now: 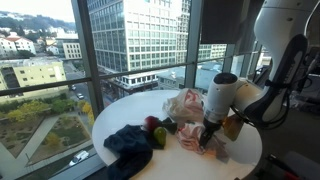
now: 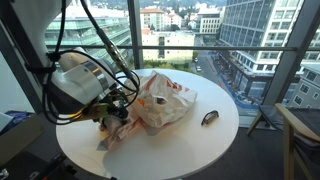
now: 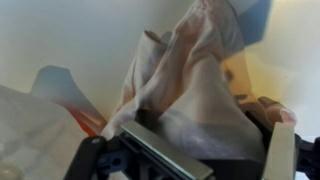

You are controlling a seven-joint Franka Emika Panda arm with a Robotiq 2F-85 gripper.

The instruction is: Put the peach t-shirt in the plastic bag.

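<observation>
The peach t-shirt [image 1: 195, 143] lies crumpled on the round white table [image 1: 120, 115], just in front of the white plastic bag with red print [image 1: 184, 104]. My gripper [image 1: 208, 138] reaches down onto the shirt. In the wrist view the peach t-shirt [image 3: 190, 90] fills the space between the jaws of the gripper [image 3: 195, 150], which is open. In an exterior view the gripper [image 2: 117, 108] is to the left of the bag [image 2: 165, 98], with the shirt [image 2: 122, 130] beneath it. The bag's edge shows in the wrist view [image 3: 55, 95].
A dark blue garment [image 1: 128, 143] lies at the table's near edge, with a green item [image 1: 159, 137] and a red item [image 1: 151, 123] beside it. A small black object [image 2: 208, 118] lies to the right of the bag. Large windows surround the table.
</observation>
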